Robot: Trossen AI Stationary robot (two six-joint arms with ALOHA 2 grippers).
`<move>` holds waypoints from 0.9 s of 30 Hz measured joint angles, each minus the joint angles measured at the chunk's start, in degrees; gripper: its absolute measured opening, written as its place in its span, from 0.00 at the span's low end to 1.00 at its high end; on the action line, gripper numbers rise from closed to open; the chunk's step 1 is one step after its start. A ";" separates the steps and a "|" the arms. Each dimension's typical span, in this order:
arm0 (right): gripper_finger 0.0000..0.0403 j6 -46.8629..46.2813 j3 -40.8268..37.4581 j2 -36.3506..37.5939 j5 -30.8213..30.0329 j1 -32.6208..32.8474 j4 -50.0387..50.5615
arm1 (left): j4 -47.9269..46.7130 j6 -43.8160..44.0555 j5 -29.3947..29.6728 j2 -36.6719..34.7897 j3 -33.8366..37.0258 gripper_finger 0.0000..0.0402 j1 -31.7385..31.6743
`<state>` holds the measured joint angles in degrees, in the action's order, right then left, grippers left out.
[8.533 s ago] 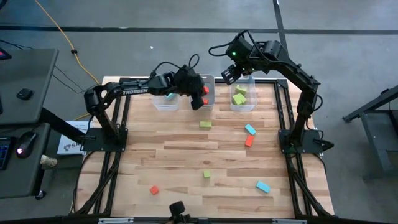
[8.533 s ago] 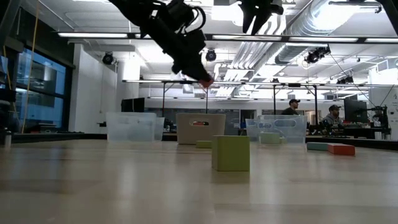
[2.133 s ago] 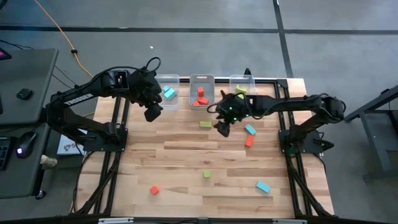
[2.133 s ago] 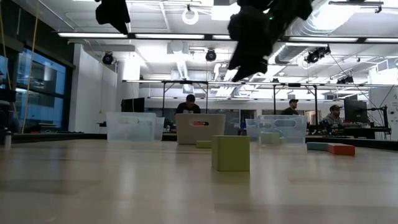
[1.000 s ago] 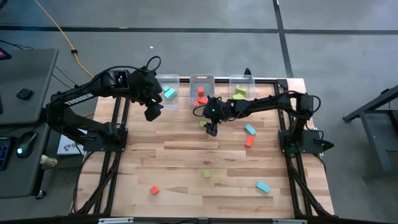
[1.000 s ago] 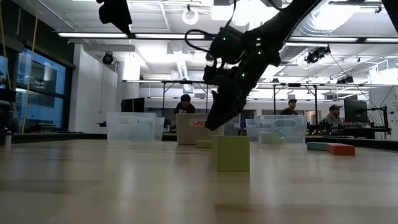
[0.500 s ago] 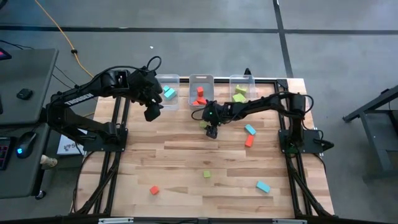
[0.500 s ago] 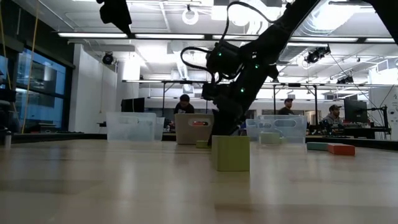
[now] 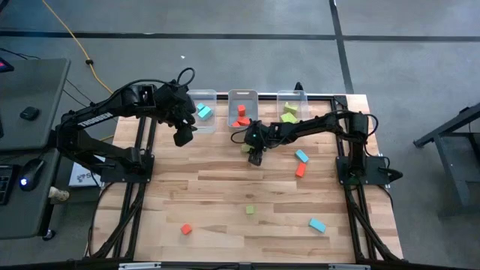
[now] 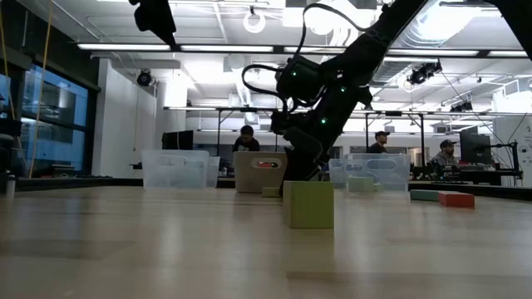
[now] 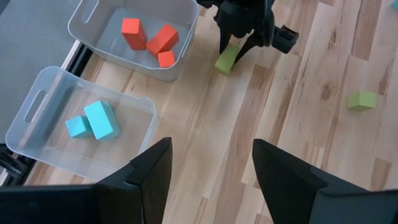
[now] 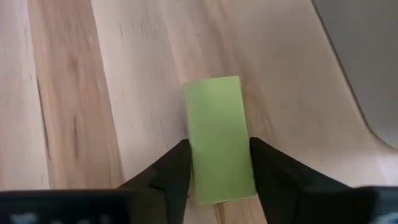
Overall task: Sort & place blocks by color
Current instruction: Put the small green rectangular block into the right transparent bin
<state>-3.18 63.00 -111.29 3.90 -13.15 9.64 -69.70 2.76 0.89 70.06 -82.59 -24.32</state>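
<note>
On your tabletop (image 9: 225, 187), right gripper (image 12: 217, 177) jaws grip the green bar (image 12: 216, 137); left gripper (image 11: 208, 171) jaws gape (ten o'clock).

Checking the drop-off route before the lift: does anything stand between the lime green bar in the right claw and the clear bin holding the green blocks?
Nothing visible does. The right claw straddles the lime green bar on bare wood; the clear plastic bin with green blocks lies beyond open tabletop.
</note>
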 joint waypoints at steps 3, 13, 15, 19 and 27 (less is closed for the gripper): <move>0.27 -1.59 0.03 0.07 0.45 0.00 0.18 | 0.30 -0.54 0.00 0.00 0.00 0.50 -0.02; 0.27 -7.33 -0.15 3.32 3.52 0.96 1.32 | 0.66 -4.00 1.60 0.00 0.00 0.50 -0.05; 0.27 -7.37 -0.15 4.84 3.61 1.47 1.35 | 0.73 -5.02 2.27 0.00 0.00 0.50 -0.36; 0.27 -9.23 -0.15 8.27 2.43 2.16 1.66 | 1.45 -6.02 2.38 0.00 0.00 0.50 -1.67; 0.27 -11.93 -0.13 16.61 -7.87 2.16 1.27 | 4.34 -8.46 2.38 0.20 0.02 0.50 -4.47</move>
<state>-15.10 62.87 -94.68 -3.96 -10.99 10.91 -65.36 -5.70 3.27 70.26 -82.56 -28.79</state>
